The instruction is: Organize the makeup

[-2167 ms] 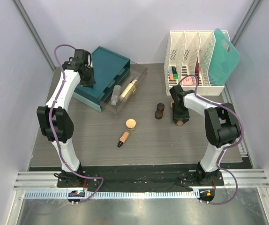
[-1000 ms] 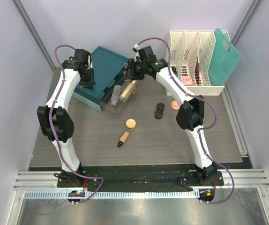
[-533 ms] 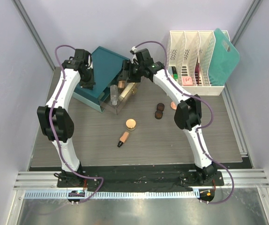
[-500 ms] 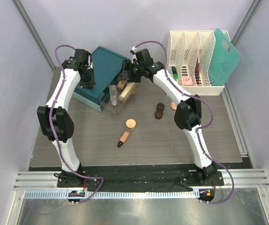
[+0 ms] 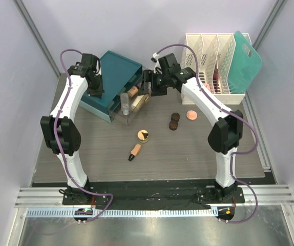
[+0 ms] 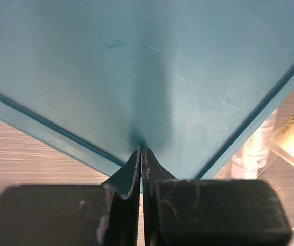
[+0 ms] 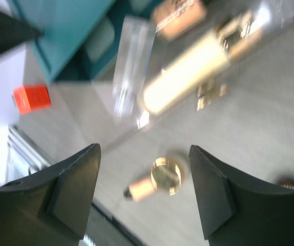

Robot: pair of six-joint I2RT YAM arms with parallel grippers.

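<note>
My right gripper [image 5: 146, 88] is open and empty above the clear drawer tray [image 5: 152, 87] pulled out of the teal drawer box [image 5: 113, 66]. In the tray lie a clear bottle [image 5: 124, 102], a cream tube [image 5: 140, 101] and a small tan-brown item [image 5: 132, 91]. The right wrist view [image 7: 143, 148] shows the clear bottle [image 7: 131, 61], the cream tube [image 7: 185, 77], and below them a peach compact [image 7: 166, 176] and a tan tube with black cap [image 7: 139, 188]. My left gripper [image 5: 95, 90] is shut and empty, its tips [image 6: 142, 149] on the teal box top [image 6: 152, 66].
On the table lie the peach compact [image 5: 143, 135], the tan tube [image 5: 134, 151], two dark-brown jars [image 5: 174, 120] and a pink compact [image 5: 191, 115]. A white slotted rack [image 5: 208, 66] with a teal board [image 5: 247, 61] stands at the back right.
My right arm swung from the right of the table to the drawer tray with a small brown item, let it go in the tray, and drew back a little to the right.
</note>
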